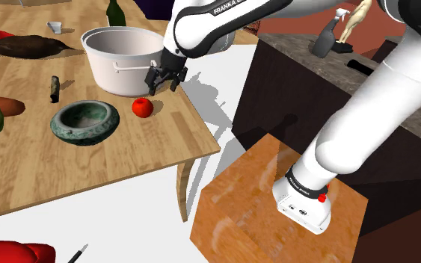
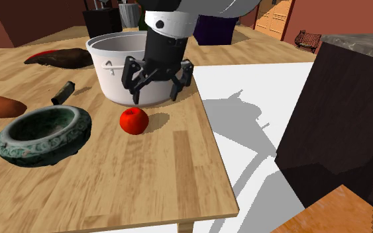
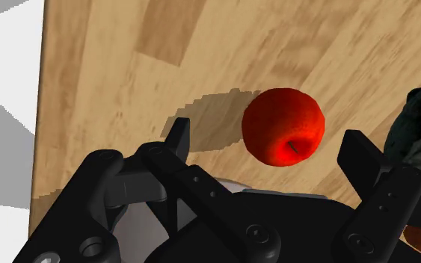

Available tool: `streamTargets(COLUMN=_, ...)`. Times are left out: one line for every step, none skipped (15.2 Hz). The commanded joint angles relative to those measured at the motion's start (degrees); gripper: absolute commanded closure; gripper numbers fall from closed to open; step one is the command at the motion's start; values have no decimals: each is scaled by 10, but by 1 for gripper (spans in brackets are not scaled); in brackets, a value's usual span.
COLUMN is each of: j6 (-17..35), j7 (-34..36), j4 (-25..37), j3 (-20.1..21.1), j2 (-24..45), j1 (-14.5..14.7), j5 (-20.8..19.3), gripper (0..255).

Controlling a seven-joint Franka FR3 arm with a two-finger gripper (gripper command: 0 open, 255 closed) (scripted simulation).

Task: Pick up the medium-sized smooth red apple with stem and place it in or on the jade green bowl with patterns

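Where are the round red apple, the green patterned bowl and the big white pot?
Round red apple (image 2: 133, 120): second exterior view, its middle.
Green patterned bowl (image 2: 42, 149): second exterior view, front wall.
Big white pot (image 1: 104, 69): shoulder view, side wall.

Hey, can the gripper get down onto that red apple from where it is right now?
Probably yes. The open gripper hangs just above the apple, nothing between them; the white pot behind and the green bowl beside stand apart from it.

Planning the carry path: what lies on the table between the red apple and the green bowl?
Nothing: bare wooden tabletop separates the apple from the bowl, as the second exterior view shows.
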Motion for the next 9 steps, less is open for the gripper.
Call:
streamTargets(j6=30, j7=11, j4=22, j3=4, j2=38, j1=2, j5=-6, gripper=0)
streamTargets(j6=44, j7=18, j4=37, j3=6, j2=59, j1=4, j5=-12, gripper=0)
streamTargets(j6=56, j7=26, j4=52, j3=7, j2=80, j1=7, j5=-19, gripper=0)
streamTargets(j6=68, j7=34, j4=68, j3=7, j2=101, j1=10, j5=-25, gripper=0)
streamTargets(j6=78, j7=41, j4=84, j3=7, j2=120, j1=13, j5=-32, gripper=0)
streamTargets(j6=83, j7=43, j4=86, j3=6, j2=127, j1=14, j5=-35, gripper=0)
streamTargets(j6=89, j7=45, j4=87, j3=6, j2=135, j1=16, j5=-37, gripper=0)
streamTargets(j6=95, j7=46, j4=88, j3=5, j2=142, j1=17, j5=-40, gripper=0)
streamTargets(j6=101, j7=48, j4=90, j3=5, j2=149, j1=19, j5=-42, gripper=0)
